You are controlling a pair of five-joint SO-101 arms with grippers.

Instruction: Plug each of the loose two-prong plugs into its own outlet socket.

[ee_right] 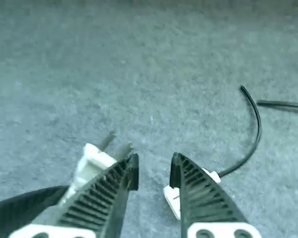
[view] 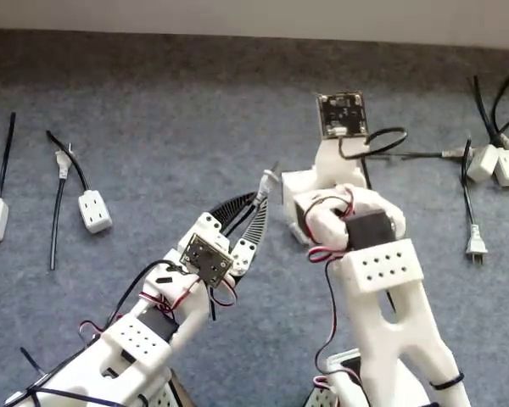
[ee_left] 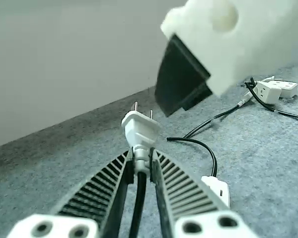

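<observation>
Grey surface [view: 153, 110]; right end effector [ee_right: 154, 166] is nearly shut over the outlet socket [ee_right: 170, 197] (one finger [ee_right: 198, 198] hides part). Left end effector [ee_left: 141, 156] pinches the two-prong plug [ee_left: 139, 126] at its cord end, prongs [ee_left: 135, 106] pointing straight out along the fingers; socket lies lower, off that axis, nearer the right arm.

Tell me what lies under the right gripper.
A white outlet socket on its black cord lies on grey carpet beneath the right gripper. One finger covers most of it, hiding its slots.
</observation>
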